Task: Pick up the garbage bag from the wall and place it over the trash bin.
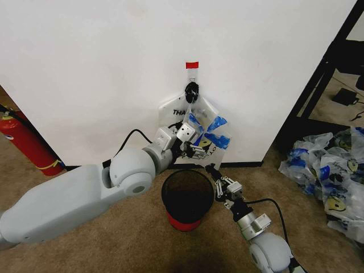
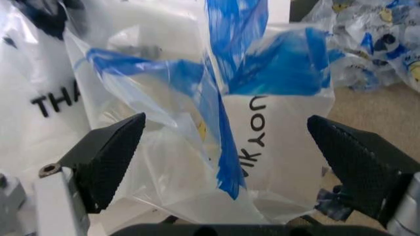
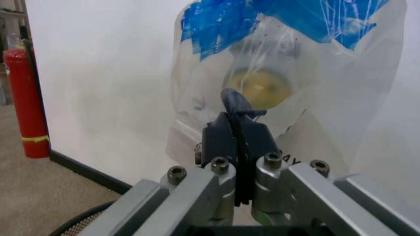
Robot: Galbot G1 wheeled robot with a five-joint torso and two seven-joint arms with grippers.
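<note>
From the head camera, the garbage bag (image 1: 196, 122) hangs on the white wall (image 1: 102, 68) from a hook (image 1: 192, 91) under a strip of red tape (image 1: 192, 65). The left gripper (image 1: 196, 149) is up against the lower part of the bag, just above the trash bin (image 1: 187, 198), which stands on the carpet right below the bag. The right gripper (image 1: 215, 174) sits at the bin's rim, on the side away from the left arm. A red fire extinguisher (image 1: 25, 142) stands by the wall well off from the bin, and a heap of similar bags (image 1: 327, 170) lies on the floor on the opposite side.

In the left wrist camera, the left gripper (image 2: 226, 147) has its two black fingers (image 2: 108, 157) spread wide, with the bag (image 2: 262, 147) and its blue handle strips between them, not pinched.

In the right wrist camera, the right gripper (image 3: 237, 135) has its fingers pressed together with a thin dark strip between them, just in front of the bag (image 3: 288, 88). The fire extinguisher (image 3: 26, 98) stands by the wall off to the side.
</note>
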